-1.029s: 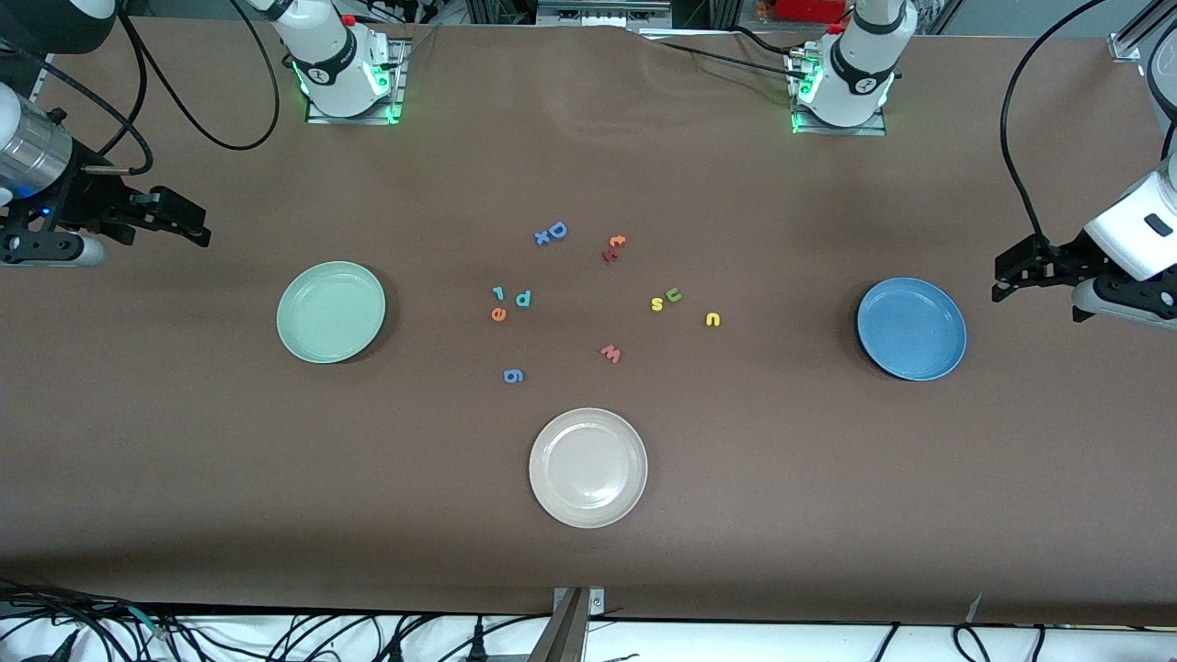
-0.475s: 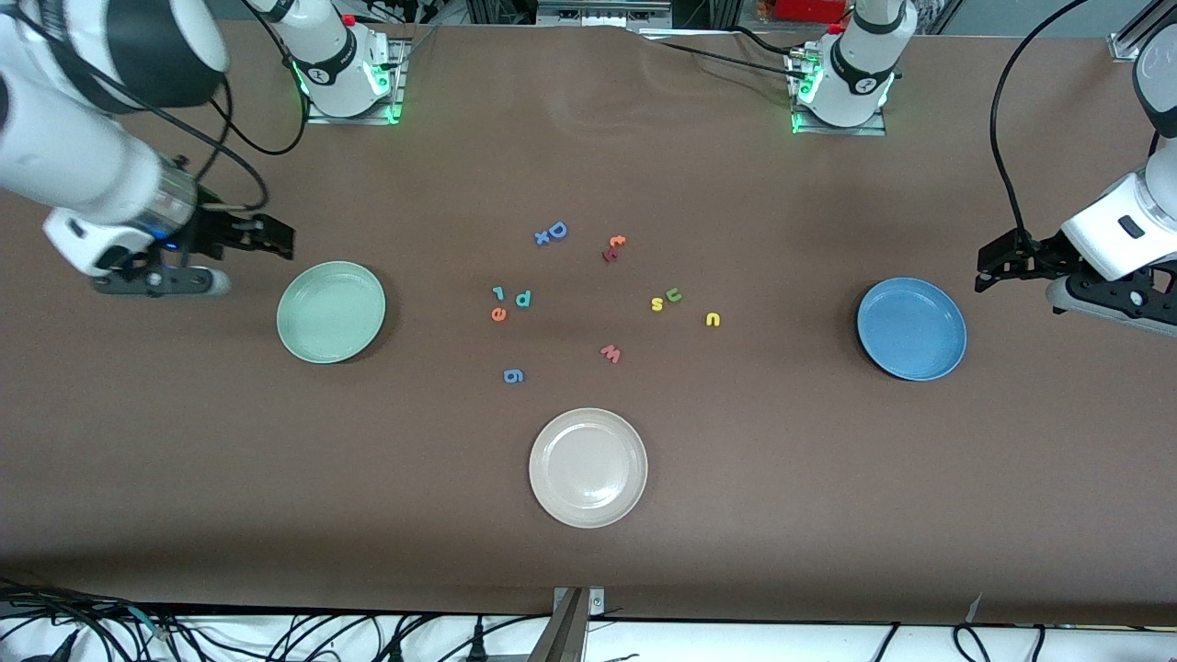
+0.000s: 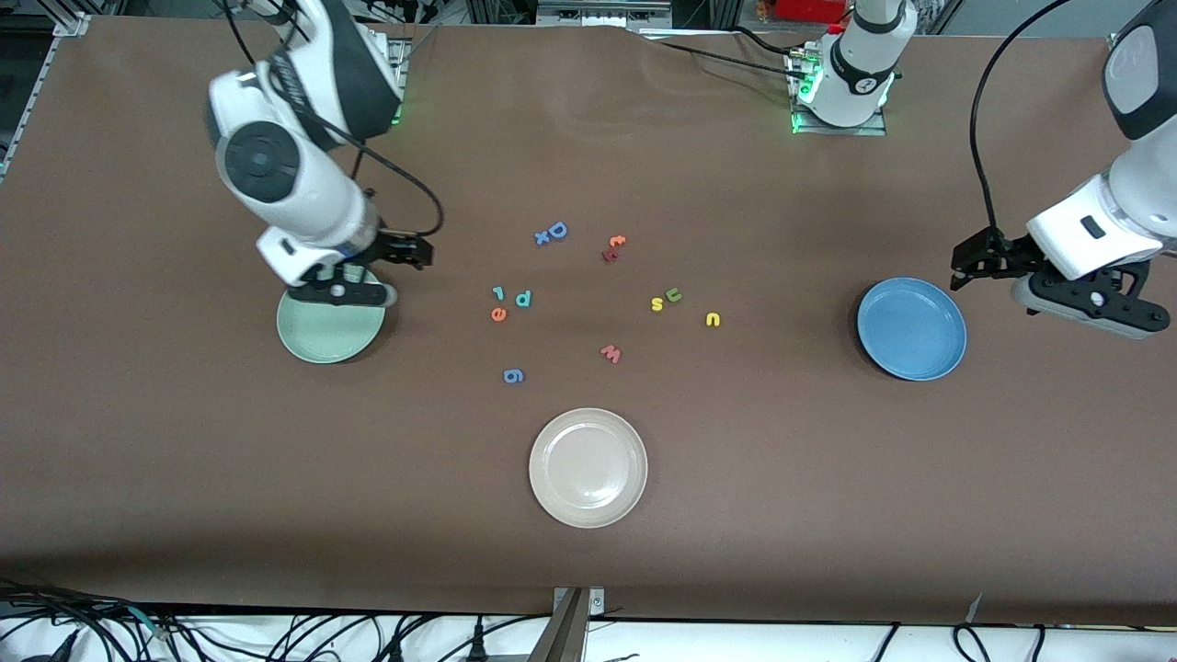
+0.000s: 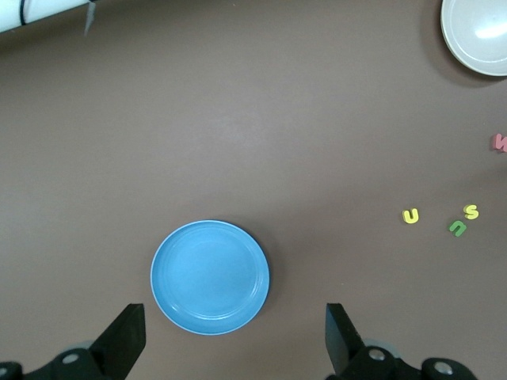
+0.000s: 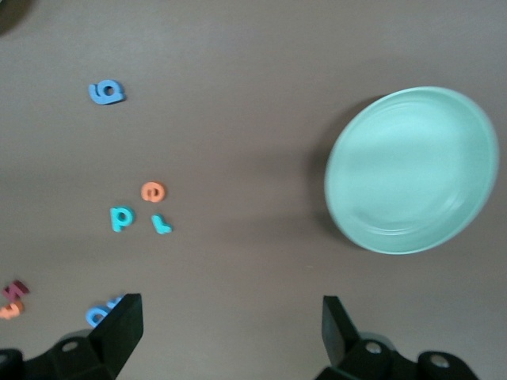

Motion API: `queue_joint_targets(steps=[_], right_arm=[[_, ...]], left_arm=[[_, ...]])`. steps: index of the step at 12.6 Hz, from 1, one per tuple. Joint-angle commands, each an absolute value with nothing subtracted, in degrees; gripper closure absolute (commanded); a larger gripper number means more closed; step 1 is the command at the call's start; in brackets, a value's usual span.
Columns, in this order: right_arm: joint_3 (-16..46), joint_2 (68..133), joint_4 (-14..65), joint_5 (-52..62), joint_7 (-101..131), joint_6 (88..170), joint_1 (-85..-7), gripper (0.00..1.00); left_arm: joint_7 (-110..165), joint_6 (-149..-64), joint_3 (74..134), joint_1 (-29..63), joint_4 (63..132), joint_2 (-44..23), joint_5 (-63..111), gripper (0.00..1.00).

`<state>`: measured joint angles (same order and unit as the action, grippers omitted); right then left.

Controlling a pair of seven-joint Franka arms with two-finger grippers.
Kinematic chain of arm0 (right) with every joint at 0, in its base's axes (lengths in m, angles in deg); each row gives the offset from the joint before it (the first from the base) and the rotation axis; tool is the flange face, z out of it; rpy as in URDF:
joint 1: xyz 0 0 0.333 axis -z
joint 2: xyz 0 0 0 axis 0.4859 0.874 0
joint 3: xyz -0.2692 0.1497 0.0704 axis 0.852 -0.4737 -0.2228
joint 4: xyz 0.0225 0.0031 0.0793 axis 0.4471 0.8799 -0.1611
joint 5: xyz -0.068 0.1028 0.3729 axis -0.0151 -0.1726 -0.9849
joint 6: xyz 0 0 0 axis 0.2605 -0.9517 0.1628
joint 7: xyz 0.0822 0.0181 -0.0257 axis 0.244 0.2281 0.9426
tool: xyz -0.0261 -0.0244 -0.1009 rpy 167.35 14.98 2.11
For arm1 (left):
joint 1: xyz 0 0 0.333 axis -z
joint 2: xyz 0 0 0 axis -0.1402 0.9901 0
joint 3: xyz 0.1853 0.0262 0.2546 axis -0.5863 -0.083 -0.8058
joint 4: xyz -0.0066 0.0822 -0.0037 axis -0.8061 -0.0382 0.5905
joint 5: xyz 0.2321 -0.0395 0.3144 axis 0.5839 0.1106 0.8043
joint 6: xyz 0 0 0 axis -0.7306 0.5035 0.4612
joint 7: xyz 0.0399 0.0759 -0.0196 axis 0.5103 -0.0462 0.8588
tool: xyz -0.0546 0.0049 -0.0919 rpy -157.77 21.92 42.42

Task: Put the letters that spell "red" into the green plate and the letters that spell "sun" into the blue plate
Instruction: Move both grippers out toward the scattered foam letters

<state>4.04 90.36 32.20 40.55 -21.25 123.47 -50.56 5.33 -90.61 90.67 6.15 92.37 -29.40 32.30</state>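
The green plate [image 3: 329,336] [image 5: 412,170] lies toward the right arm's end of the table, and the blue plate [image 3: 911,328] [image 4: 210,277] toward the left arm's end. Between them lie the teal r [image 3: 498,293] [image 5: 161,226], teal d [image 3: 523,298] [image 5: 122,217] and orange e [image 3: 498,314] [image 5: 153,191]. Closer to the blue plate are the yellow s [image 3: 657,304] [image 4: 472,211], green u [image 3: 674,295] [image 4: 457,229] and yellow n [image 3: 713,319] [image 4: 410,215]. My right gripper [image 3: 418,250] [image 5: 230,336] hangs open and empty over bare table beside the green plate. My left gripper [image 3: 964,262] [image 4: 234,340] hangs open and empty beside the blue plate.
A cream-white plate [image 3: 588,467] sits nearest the front camera. Other letters lie about: blue D [image 3: 557,230], x [image 3: 542,238], g [image 3: 513,375], reddish w [image 3: 611,353], orange t [image 3: 617,241] and a dark red letter [image 3: 610,254]. The right wrist covers the green plate's farther rim.
The right arm has swung in from the table's end to the green plate, its gripper now past it toward the letters. The left gripper has crept toward the blue plate.
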Motion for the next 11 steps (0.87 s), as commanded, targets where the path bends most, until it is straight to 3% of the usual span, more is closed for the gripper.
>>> queue_joint_targets(steps=[1,5,7,9,11], right_arm=[[4.5,94.8,32.1,41.3,-31.1,130.0,-55.5,0.0],[4.5,100.8,33.0,41.3,-41.0,137.7,-59.6,0.0],[4.8,102.8,33.2,41.7,-46.3,140.5,-62.0,0.13],[4.9,105.0,33.3,44.9,-48.7,143.4,-62.6,0.36],[4.9,107.1,33.5,45.1,-51.8,147.2,-62.7,0.43]], left_arm=[[5.4,-89.9,90.3,6.3,91.3,-27.6,31.2,0.0],[4.5,-90.3,90.3,10.9,93.2,-26.1,31.4,0.0],[4.5,-93.5,90.3,12.8,96.2,-24.9,31.1,0.0],[4.4,-98.9,90.5,13.6,99.9,-24.7,31.1,0.0],[5.5,-105.8,91.5,15.3,104.5,-23.3,31.0,0.0]])
